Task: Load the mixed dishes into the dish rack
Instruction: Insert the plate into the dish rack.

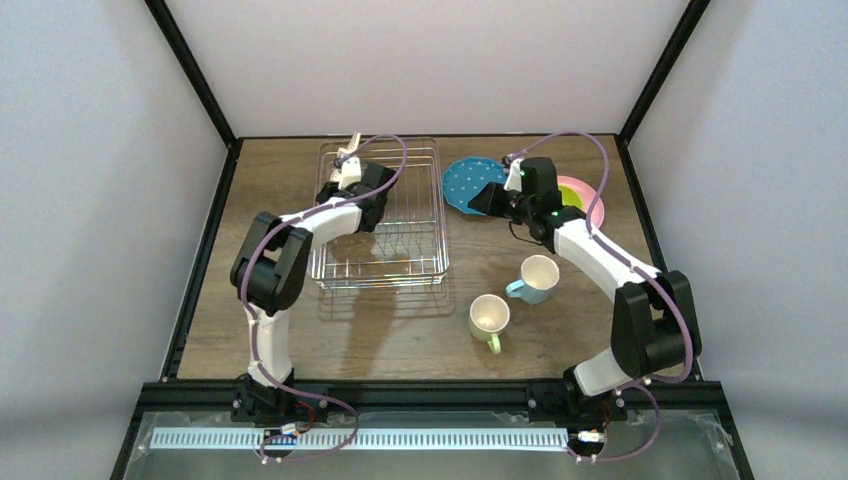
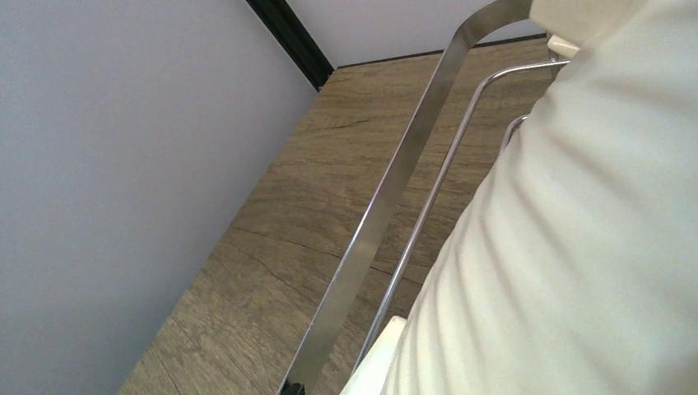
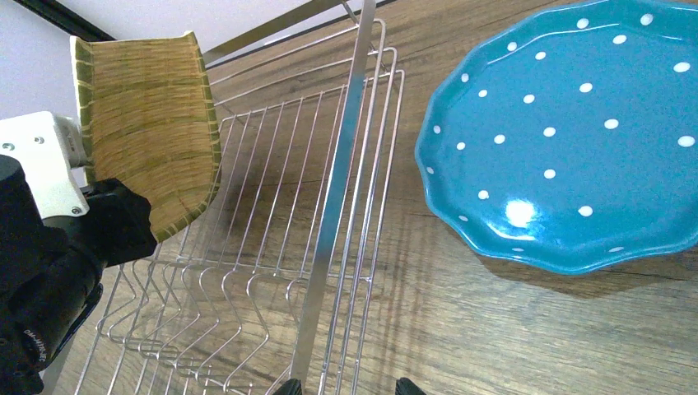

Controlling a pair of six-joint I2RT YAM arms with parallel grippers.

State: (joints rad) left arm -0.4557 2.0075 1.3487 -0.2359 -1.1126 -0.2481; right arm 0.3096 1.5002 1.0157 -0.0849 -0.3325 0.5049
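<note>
Tan woven-look plate (image 3: 148,123) upright over the far-left part of the dish rack (image 3: 272,247).
The left gripper (image 1: 346,166) pinches its lower edge; whether it touches the wires cannot be told. The teal dotted plate (image 3: 568,132) lies flat on the table (image 3: 494,329) just right of the rack, with the right gripper (image 3: 346,388) near it, fingers spread and empty. The light-blue mug (image 1: 538,278) and pale yellow-green mug (image 1: 489,318) stand nearer the arm bases.
</note>
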